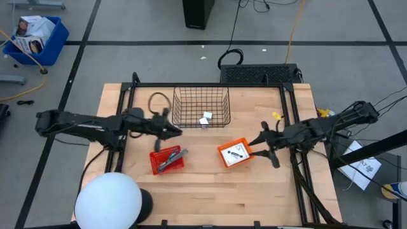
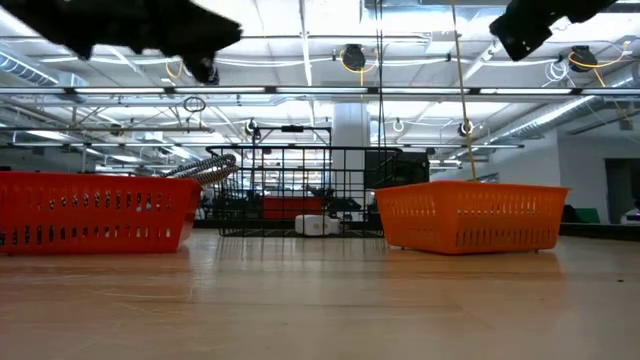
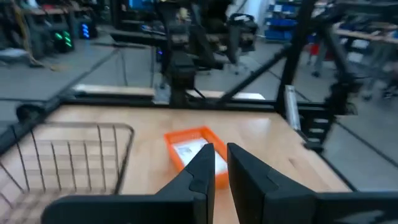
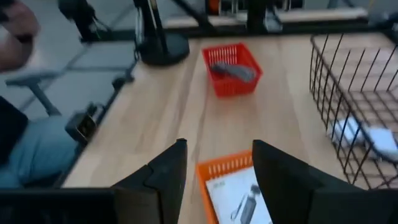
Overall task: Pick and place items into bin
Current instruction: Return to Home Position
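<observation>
The left gripper [image 1: 173, 131] hangs above the wooden table [image 1: 267, 191] between the red basket [image 1: 156, 166] and the black wire basket [image 1: 184, 105]. Its fingers are drawn almost together with nothing between them, which suits an arm that is done carrying rather than one about to pick. Just below it, the red basket holds the grey-blue plier-like tool [image 1: 170, 160], lying slantwise with its end propped on the rim, probably because it is a little long for the basket floor. At the table's far middle, the small white cubes [image 1: 205, 119] sit close together at the near edge of the wire basket, kept in by its mesh wall. To the right, the orange basket [image 1: 221, 152] holds a white card [image 1: 237, 152] lying flat with its small black part facing up. Whether a second card lies under it cannot be told. The right gripper [image 1: 255, 146] is raised just beside that basket's right side, its fingers partly open and empty, as fits a release over the basket. No item is seen loose on the table, so the sorting looks finished. The card carries dark print, but none of it can be read, and no brand mark is legible anywhere.
</observation>
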You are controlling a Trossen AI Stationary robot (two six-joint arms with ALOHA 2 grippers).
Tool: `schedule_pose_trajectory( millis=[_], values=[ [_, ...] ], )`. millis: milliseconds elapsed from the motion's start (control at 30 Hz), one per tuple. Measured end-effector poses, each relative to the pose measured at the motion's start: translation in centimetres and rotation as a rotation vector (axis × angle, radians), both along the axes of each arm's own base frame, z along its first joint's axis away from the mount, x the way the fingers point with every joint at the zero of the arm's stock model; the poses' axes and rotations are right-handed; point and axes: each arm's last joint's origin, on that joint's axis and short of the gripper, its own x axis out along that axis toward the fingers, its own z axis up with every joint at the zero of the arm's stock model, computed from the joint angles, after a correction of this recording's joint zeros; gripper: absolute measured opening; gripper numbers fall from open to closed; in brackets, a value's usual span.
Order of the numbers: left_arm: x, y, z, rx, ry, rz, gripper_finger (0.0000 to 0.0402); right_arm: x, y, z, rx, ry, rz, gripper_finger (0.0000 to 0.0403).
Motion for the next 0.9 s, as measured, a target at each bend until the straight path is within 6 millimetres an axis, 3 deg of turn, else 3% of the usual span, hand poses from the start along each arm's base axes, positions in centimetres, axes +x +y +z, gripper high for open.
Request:
schedule_pose_trajectory(
  millis=[233,433,900],
  values=[
    [-4.1,-0.2,0.4,0.0,-0.056,-0.057,0.0047,-2.8,-0.5,0.3,-0.013,-0.119,0.049,0.0177],
    [-7.1,0.1,1.3,0.025,-0.084,0.049,0.0047,-4.8,-1.4,-1.1,-0.028,-0.19,0.004,0.0172],
    [-11.2,0.5,1.9,-0.003,-0.144,0.174,0.0047,-8.7,-3.2,-3.7,-0.01,-0.37,-0.109,0.0173]
  ],
)
